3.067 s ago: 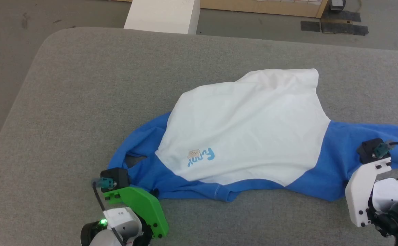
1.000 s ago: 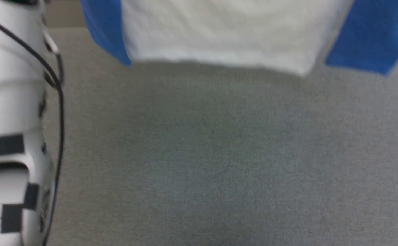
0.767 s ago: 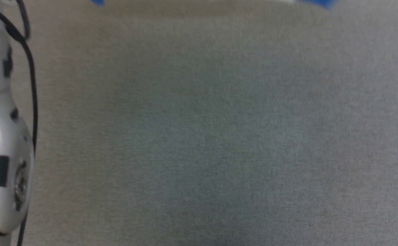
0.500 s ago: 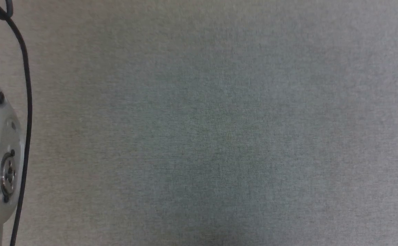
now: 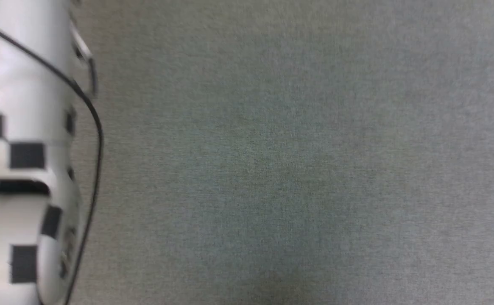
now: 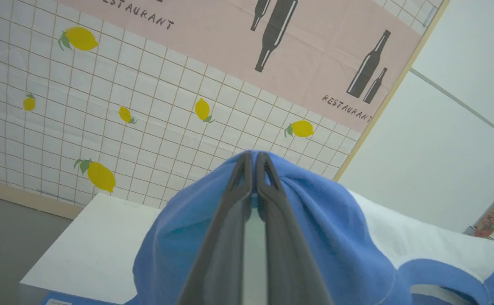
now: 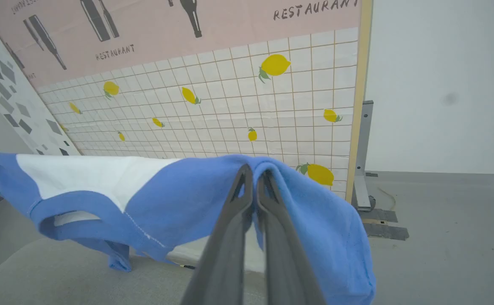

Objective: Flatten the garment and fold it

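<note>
Garment (image 7: 179,186): hanging up in the air over your grey table (image 5: 293,169), stretched sideways.
Left gripper (image 6: 254,159): pinched tight on blue sleeve fabric.
Right gripper (image 7: 254,171): same deal, clamped on blue fabric.

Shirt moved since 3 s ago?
Yes: up. It lay crumpled on the table then; now the shirt hangs above it, stretched between the shut left gripper and right gripper.
</note>
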